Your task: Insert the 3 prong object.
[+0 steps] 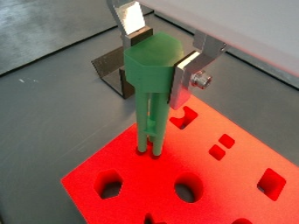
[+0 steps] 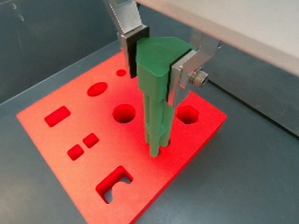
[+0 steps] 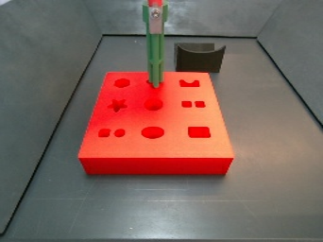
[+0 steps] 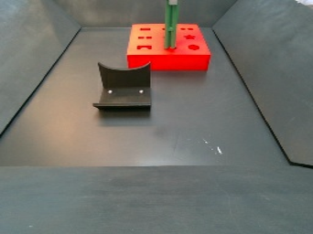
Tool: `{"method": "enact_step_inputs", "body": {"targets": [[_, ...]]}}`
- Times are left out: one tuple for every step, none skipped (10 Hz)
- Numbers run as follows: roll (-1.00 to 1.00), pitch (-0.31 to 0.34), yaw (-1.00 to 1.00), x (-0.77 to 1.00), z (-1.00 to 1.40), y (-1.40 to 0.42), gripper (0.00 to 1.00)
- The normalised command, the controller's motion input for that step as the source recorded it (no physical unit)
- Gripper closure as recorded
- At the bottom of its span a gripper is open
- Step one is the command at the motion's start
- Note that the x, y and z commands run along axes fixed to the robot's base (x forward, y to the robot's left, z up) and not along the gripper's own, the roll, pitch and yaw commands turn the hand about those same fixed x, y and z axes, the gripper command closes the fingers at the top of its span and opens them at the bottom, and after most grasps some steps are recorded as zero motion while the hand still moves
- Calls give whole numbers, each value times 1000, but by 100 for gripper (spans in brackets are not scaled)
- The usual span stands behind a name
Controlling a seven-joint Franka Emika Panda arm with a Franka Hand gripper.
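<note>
We see the tool (image 1: 163, 61) closed on the head of the 3 prong object (image 1: 152, 101), its silver fingers (image 2: 187, 70) pressed flat against both sides of the green piece. The piece hangs upright from the tool, long axis vertical, prongs pointing straight down at the red block (image 3: 158, 142) on the worktop (image 4: 184, 119).

What matters for the coming move is how the prong tips sit against the block's top face. In both wrist views the tips (image 2: 155, 150) meet the red surface, at or just beside a hole; we cannot tell whether they have entered an opening or only rest on the face. In a side view the piece (image 3: 153, 52) stands over the block's back half, near a round hole (image 3: 154, 100).

We judge that insertion turns on lining the prongs up with their matching opening and keeping the axis plumb while pressing down; any tilt could jam the thin rods.

The dark grey curved block (image 4: 123, 87) lies well apart from the red block.
</note>
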Motion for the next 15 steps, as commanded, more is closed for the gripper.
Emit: {"method": "enact_step_inputs", "body": {"targets": [[0,-53,-11,-183,-23,0,100],[13,-47,-31,-183,0,0,100],[1,-37,-86,-160,-6,0,100],[4,-26,-49,0,-6,-34,100],[0,-1,-17,0,-31,0,100],[0,23,0,17,0,0,100],[43,0,-91,234,-340,0,100],[59,0,-86,357,-557,0,100],[53,0,-37,414,-637,0,100],[53,-41,-69,206,-769,0,100],[7,0,-94,146,-909,20,100],[23,51,-71,143,-1000,29,100],[59,56,-163,49,-937,17,100],[9,0,-143,14,-557,0,100],[0,-4,0,0,0,0,100]]}}
